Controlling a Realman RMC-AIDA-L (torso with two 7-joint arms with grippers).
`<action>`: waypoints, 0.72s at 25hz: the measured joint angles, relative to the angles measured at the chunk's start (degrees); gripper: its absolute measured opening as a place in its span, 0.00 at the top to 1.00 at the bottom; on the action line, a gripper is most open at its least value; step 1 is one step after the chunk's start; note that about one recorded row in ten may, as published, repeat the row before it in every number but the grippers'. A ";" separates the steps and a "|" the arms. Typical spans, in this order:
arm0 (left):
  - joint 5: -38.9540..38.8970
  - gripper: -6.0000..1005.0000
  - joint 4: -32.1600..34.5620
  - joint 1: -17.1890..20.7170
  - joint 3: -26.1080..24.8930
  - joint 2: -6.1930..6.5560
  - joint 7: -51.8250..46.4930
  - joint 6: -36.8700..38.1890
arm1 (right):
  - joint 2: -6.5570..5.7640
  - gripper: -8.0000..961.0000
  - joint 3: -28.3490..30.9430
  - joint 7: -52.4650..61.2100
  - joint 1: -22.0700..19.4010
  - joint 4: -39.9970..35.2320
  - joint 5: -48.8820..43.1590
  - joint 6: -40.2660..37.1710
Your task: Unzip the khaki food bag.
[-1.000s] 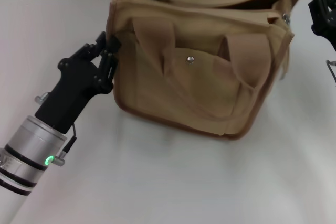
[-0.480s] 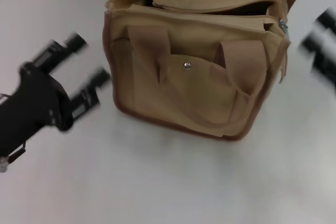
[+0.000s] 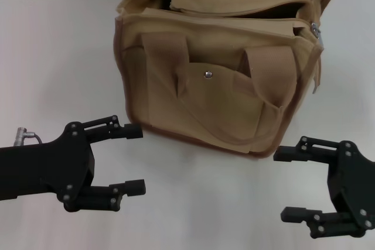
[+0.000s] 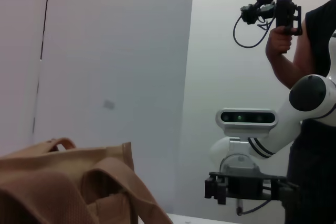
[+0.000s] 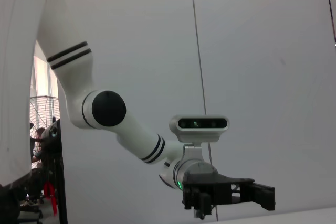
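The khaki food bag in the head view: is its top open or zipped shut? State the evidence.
Open. The khaki food bag stands upright with its top edges parted, a dark gap showing between them. Both grippers are off it.

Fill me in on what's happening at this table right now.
A two-armed robot has finished unzipping the khaki food bag, which stands upright on the white table. Its top gapes open, with the silver zipper pull at the bag's right end. Neither arm touches the bag: the left end effector and the right end effector hover open near the front edge, one at each side.
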 joint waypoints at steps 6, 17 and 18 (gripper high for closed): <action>-0.05 0.17 0.44 0.20 0.16 -0.29 -1.19 -0.09 | 0.14 0.20 -0.52 -0.02 0.12 0.23 -0.10 0.66; -0.09 0.17 0.49 0.21 0.09 -0.47 -1.25 -0.10 | 0.15 0.20 -0.44 0.06 -0.06 0.22 0.15 0.60; -0.09 0.17 0.47 0.18 0.09 -0.50 -1.25 -0.14 | 0.14 0.20 -0.37 0.06 -0.09 0.22 0.16 0.60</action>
